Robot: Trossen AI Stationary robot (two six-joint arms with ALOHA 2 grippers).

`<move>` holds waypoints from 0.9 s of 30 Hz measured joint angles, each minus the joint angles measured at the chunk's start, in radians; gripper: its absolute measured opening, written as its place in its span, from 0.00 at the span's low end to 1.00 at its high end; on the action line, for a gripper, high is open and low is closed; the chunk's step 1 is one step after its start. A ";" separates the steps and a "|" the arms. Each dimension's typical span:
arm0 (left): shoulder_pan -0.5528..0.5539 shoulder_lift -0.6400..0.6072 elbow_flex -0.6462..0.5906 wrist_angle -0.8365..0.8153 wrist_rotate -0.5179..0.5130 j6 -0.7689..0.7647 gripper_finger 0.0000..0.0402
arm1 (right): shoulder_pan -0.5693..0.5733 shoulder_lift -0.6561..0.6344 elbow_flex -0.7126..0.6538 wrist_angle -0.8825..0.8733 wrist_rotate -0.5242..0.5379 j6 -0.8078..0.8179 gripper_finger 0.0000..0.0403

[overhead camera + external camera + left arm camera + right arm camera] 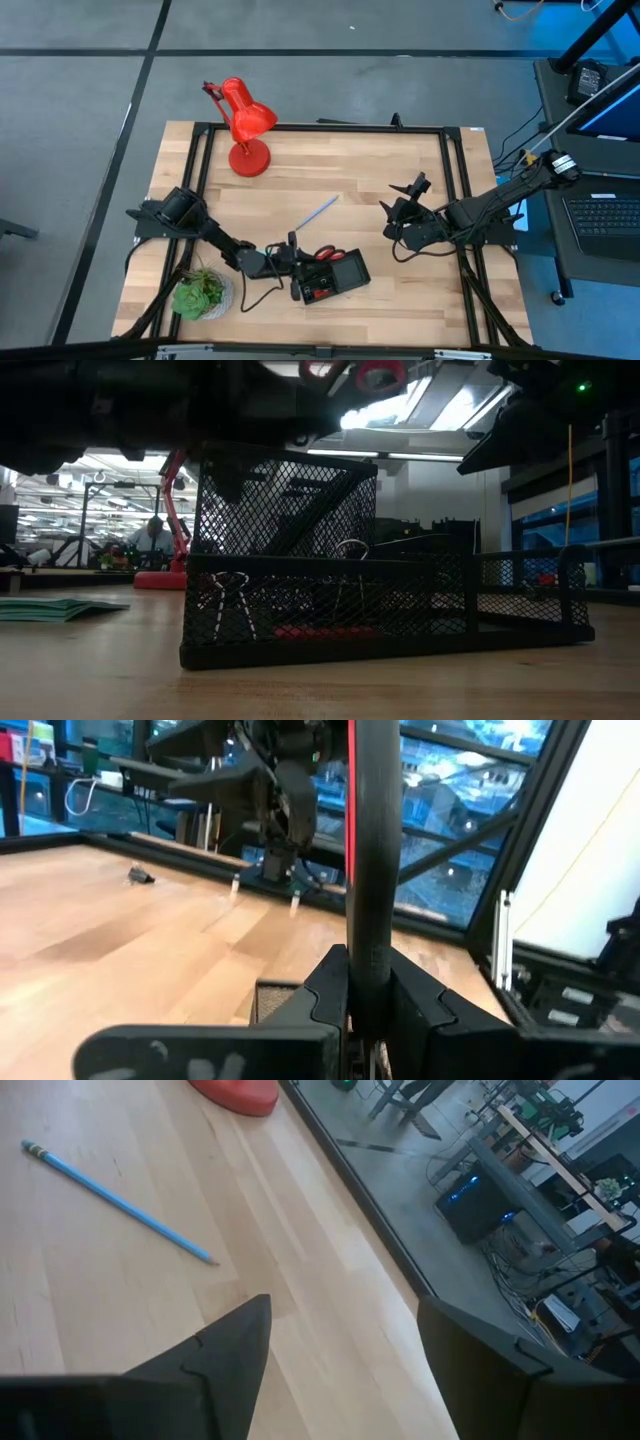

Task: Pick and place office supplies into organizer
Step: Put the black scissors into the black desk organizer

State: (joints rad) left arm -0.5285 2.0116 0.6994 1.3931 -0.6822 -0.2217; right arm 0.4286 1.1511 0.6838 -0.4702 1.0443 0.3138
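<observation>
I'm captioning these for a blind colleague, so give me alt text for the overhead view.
Seen from above, the left gripper holds the red-handled scissors over the black organizer near the table's front edge. The right gripper waits open further right, with a light blue pencil lying between the arms, a red desk lamp at the back and a potted plant at front left.

Evenly lit from overhead in the high view; soft short shadows on the table (330, 170). Backlit in the low view: bright ceiling lights (440, 405), mesh tray (380, 600) in near silhouette. Blurred close foreground in both wrist views; daylight glare through windows (470, 780).
</observation>
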 joint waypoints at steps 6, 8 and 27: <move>0.000 0.000 0.000 -0.023 0.000 0.000 0.07 | 0.000 0.000 0.000 0.008 0.000 0.000 0.63; 0.000 0.000 0.001 -0.035 0.000 0.000 0.07 | 0.000 0.000 0.000 0.008 0.000 0.000 0.63; 0.000 -0.003 0.002 -0.079 0.000 -0.005 0.09 | 0.000 0.000 0.000 0.008 0.000 0.000 0.63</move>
State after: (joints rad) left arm -0.5285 2.0090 0.7013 1.3145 -0.6819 -0.2263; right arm 0.4286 1.1511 0.6838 -0.4622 1.0443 0.3138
